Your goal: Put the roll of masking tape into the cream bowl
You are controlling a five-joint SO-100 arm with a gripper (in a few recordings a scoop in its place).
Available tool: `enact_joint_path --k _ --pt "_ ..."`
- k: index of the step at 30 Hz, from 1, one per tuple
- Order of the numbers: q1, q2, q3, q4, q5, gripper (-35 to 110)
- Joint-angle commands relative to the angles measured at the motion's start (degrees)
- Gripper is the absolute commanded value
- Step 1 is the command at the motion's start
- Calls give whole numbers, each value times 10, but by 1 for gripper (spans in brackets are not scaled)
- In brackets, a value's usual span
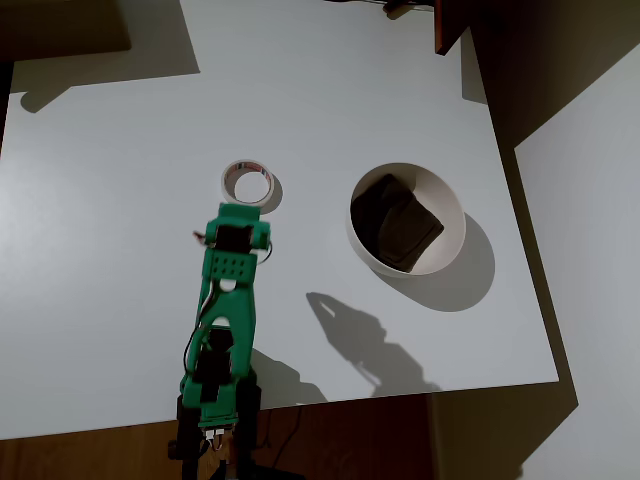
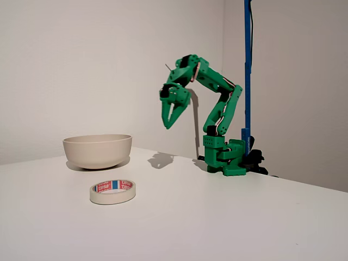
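Walls of plain white stand behind a white table (image 2: 228,217), its front edge meeting wooden floor in the overhead view. On it, the cream bowl (image 2: 98,150) holds a dark lumpy patch (image 1: 395,222). The green arm (image 2: 217,114) carries its gripper (image 2: 169,123) high above the table, fingers closed, holding nothing. The roll of masking tape (image 2: 112,191) lies flat, well apart from the bowl.
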Motion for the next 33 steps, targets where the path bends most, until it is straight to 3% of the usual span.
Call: enact_joint_path --k 1,7,11,33 --pt "30 -123 -200 57 -5 -8" --pt "17 -240 -335 97 -23 -8" --pt "10 -301 -388 123 -14 14" --pt "47 -551 -503 66 -21 17"
